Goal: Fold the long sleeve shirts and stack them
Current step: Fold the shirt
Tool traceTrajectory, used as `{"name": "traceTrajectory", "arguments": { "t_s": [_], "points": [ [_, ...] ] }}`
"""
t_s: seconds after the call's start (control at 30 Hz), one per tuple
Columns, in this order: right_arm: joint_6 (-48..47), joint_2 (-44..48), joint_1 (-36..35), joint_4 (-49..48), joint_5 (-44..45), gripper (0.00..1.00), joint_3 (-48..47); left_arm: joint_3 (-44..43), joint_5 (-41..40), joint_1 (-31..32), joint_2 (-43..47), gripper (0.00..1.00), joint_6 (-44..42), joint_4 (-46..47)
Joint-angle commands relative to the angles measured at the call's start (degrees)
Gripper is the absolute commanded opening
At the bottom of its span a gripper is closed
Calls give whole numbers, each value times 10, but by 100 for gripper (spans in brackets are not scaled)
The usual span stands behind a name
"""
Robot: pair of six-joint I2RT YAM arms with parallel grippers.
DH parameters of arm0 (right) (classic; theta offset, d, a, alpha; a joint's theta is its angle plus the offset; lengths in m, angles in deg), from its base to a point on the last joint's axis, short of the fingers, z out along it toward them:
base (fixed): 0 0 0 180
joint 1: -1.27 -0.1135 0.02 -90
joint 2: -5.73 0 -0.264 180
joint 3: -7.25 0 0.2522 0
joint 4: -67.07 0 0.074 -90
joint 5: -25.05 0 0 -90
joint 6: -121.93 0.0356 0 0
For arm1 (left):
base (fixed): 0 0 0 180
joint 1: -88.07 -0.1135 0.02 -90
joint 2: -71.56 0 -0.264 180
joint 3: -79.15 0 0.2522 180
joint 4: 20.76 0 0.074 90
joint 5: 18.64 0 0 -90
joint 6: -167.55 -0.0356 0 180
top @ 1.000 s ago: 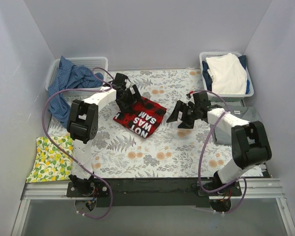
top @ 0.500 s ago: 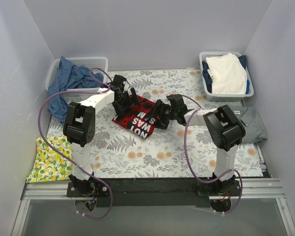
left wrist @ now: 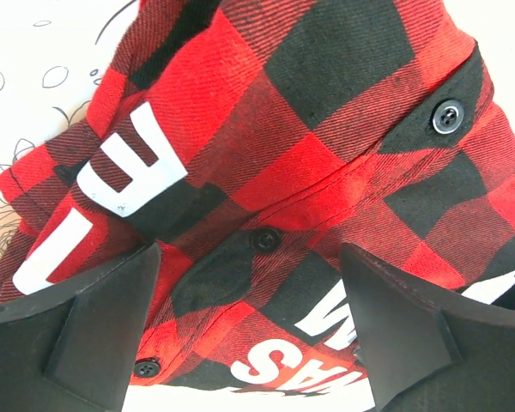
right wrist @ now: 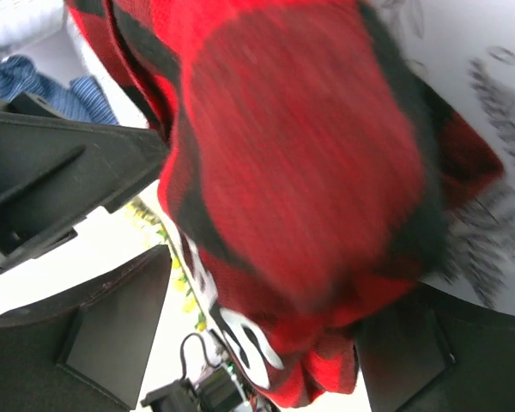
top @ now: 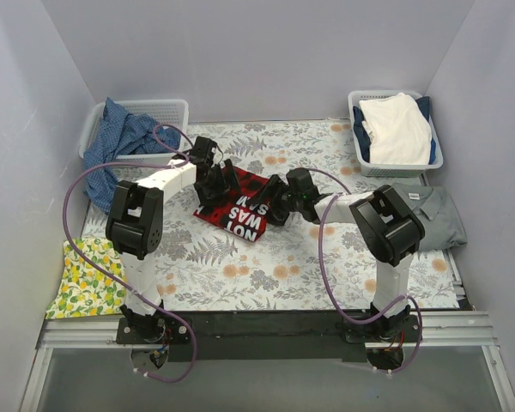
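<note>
The red-and-black plaid shirt lies folded on the floral table, its white lettering upward. My left gripper is down at the shirt's far-left edge. In the left wrist view the left gripper is open, and plaid cloth with black buttons lies under the gap. My right gripper is at the shirt's right edge. In the right wrist view the right gripper is open, and a bulge of plaid lies between the fingers. A grey collared shirt lies flat at the right, partly under the right arm.
A white basket at the back left spills blue cloth over its rim. Cream-white and navy cloth fills another basket at the back right. A lemon-print cloth lies at the near left. Purple cables loop from both arms.
The right arm swung left from just right of the plaid shirt to its right edge, uncovering more of the grey shirt. The left gripper shifted slightly over the shirt's left edge.
</note>
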Motion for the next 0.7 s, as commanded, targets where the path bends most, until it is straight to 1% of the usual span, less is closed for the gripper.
{"name": "traceTrajectory", "arguments": {
  "t_s": [0.0,0.07,0.13,0.2,0.33,0.5,0.57,0.6,0.63,0.67],
  "points": [
    [-10,22,-4,116,109,85,61,21,-13,-15,-9,85,-10,-54],
    [-1,37,-6,122,118,83,74,19,-9,-15,-12,84,-7,-53],
    [9,50,-10,123,135,77,91,21,-5,-15,-10,83,-4,-51],
    [5,47,-11,121,130,73,89,20,-3,-15,-8,82,-4,-52],
    [-6,8,-11,104,104,66,62,17,2,-15,-7,82,-5,-53],
    [-9,-35,-14,103,86,64,15,18,7,-15,-4,82,-10,-54],
    [-6,-46,-14,102,83,60,11,20,7,-15,-2,82,-10,-55],
    [-7,-47,-14,104,82,50,13,19,7,-15,-1,82,-11,-55],
    [-7,-41,-14,103,87,45,19,17,5,-15,0,82,-11,-56],
    [-8,-35,-15,107,93,35,25,14,0,-15,4,82,-12,-56]
  ]
}}
